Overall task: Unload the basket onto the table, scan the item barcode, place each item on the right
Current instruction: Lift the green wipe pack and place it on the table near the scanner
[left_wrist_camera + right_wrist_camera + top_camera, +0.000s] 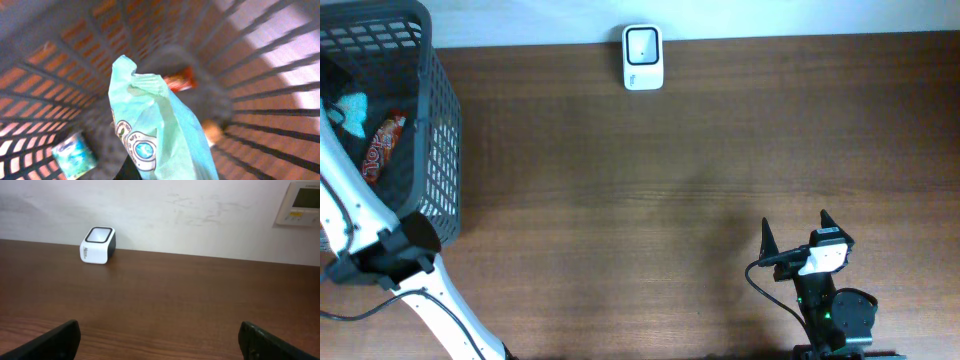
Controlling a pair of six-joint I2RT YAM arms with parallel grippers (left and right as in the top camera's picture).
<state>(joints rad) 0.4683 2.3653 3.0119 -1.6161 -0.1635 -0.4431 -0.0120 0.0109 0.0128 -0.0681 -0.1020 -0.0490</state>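
The left end effector [335, 112] is down inside the dark basket [442, 130], clenched on a mint-green packet [155, 115] that stands crumpled close before its wrist camera. A red snack bar [383, 145] lies on the basket floor nearby. The right end effector [795, 222] hangs released over the table [620, 220], well apart from the white scanner [642, 57] at the far edge.

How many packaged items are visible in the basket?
4: a mint-green bag nearest the left wrist camera, a red wrapper behind it, a small teal pack at lower left, and an orange-and-white item at the right. Others may be hidden behind the bag.
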